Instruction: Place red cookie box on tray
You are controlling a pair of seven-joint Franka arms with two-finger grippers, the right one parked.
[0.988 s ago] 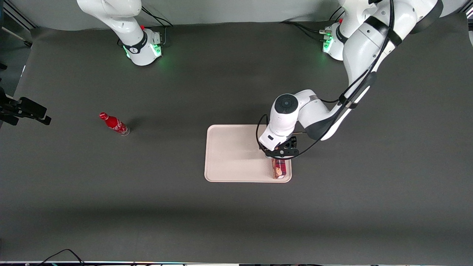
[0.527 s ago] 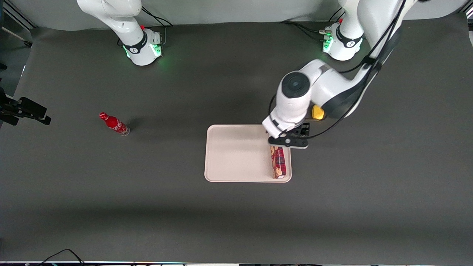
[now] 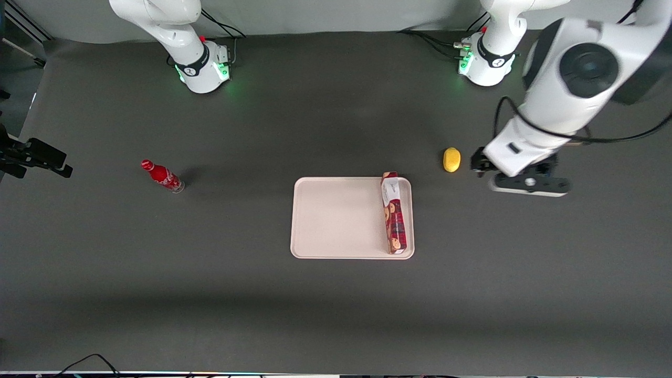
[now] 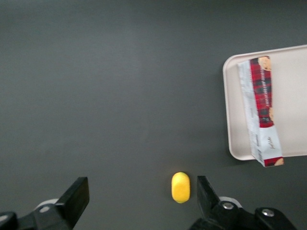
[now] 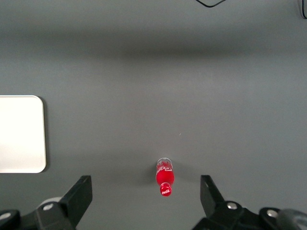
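The red cookie box [image 3: 394, 214] lies flat in the pale pink tray [image 3: 336, 220], along the tray's edge nearest the working arm, its white end pointing away from the front camera. The left wrist view shows the same cookie box [image 4: 261, 108] in the tray [image 4: 292, 96]. My left gripper [image 3: 527, 185] hangs high above the dark table, well off the tray toward the working arm's end. Its fingers [image 4: 76, 199] stand wide apart, so the gripper [image 4: 142, 201] is open and holds nothing.
A small yellow lemon-like object [image 3: 451, 159] lies on the mat between the tray and my gripper, also in the left wrist view [image 4: 181, 187]. A small red bottle [image 3: 161, 176] stands toward the parked arm's end of the table.
The gripper let go of the cookie box, rose and swung away toward the working arm's end. The box stays on the tray, now fully uncovered, and the yellow object came into view.
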